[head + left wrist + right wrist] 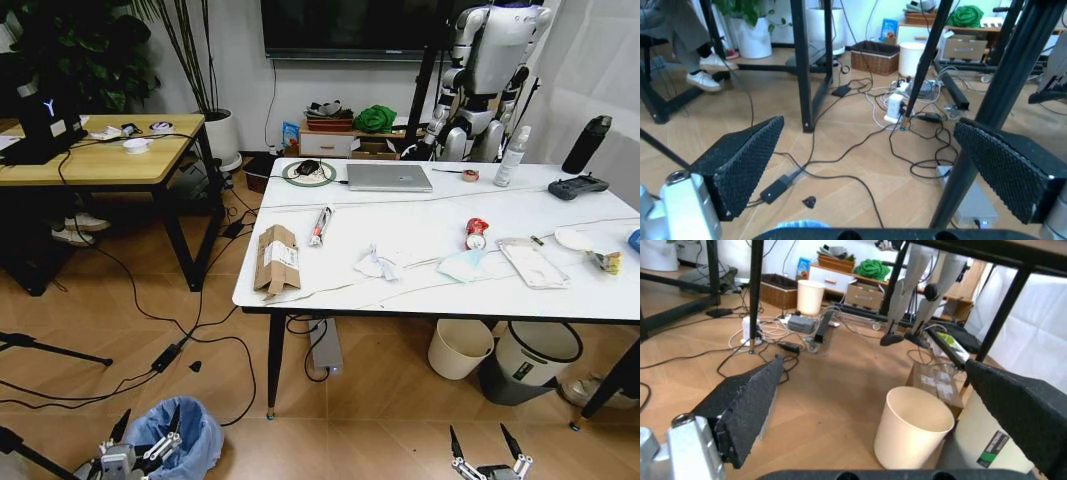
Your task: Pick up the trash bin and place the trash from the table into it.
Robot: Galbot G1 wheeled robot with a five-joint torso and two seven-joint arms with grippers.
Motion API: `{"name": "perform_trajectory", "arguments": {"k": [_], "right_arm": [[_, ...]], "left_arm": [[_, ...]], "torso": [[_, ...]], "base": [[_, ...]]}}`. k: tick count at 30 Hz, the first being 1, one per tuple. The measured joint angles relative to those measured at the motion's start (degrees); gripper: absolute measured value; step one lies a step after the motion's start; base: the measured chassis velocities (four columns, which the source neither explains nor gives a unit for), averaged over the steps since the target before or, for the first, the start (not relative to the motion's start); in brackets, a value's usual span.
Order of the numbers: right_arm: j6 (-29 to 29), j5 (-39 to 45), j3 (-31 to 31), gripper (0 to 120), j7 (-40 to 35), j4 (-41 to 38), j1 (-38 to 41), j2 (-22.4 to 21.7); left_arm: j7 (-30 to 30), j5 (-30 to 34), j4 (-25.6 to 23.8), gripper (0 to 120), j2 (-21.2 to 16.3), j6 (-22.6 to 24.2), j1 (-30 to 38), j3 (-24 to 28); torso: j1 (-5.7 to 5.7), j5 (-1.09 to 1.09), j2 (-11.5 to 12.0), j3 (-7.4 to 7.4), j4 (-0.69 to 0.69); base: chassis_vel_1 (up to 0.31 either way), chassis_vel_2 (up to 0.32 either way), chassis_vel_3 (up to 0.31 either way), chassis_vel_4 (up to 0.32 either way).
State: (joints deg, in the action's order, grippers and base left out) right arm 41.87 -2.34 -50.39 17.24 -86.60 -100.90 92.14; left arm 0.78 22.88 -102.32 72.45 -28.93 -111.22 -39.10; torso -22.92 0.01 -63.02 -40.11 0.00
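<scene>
- Low at the near edge of the head view, the left tool hangs just above the small round trash bin lined with crinkled light-blue plastic, which stands on the wooden floor off the tabletop's near-left corner.
- Its fingers are spread wide; in the left wrist view the two black textured pads stand well apart with bare floor and cables between them, holding nothing.
- Off to the right, the right tool hangs low in front of the tabletop's near edge, prongs pointing up and apart, equally empty; its wrist view looks under the tabletop at a cream bucket-like bin.
- On the white marble-look tabletop the litter lies spread out:
  - a flattened brown cardboard box near the near-left corner;
  - a crumpled white tissue toward the middle of the near edge;
  - a pale-blue face mask just right of the tissue;
  - a crushed red can behind the mask;
  - a clear packet farther right;
  - a yellow wrapper close to the right edge.
</scene>
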Motion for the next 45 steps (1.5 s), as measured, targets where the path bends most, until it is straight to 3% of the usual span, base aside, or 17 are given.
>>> {"name": "perform_trajectory", "arguments": {"k": [15,30,45], "right_arm": [[0.13,1.06,1.3,100,0.08,2.06,1.91,0.0],[0.48,1.47,1.6,100,0.15,1.88,1.83,0.0],[0.68,1.53,1.57,100,0.16,1.3,1.41,0.0]], "left_arm": [[0.16,1.17,-0.79,100,0.87,0.52,-1.27,-1.85],[0.37,1.22,-1.4,100,1.71,0.86,-1.44,-1.78],[0.35,0.9,-0.71,100,1.84,-0.07,-1.32,-1.53]], "torso": [[0.17,-0.01,0.33,0.14,0.0],[2.19,-0.01,4.93,2.71,0.0],[3.43,-0.01,7.56,4.1,0.0]], "base": [[0.0,0.0,0.0,0.0],[0.0,0.0,0.0,0.0],[0.0,0.0,0.0,0.0]]}}
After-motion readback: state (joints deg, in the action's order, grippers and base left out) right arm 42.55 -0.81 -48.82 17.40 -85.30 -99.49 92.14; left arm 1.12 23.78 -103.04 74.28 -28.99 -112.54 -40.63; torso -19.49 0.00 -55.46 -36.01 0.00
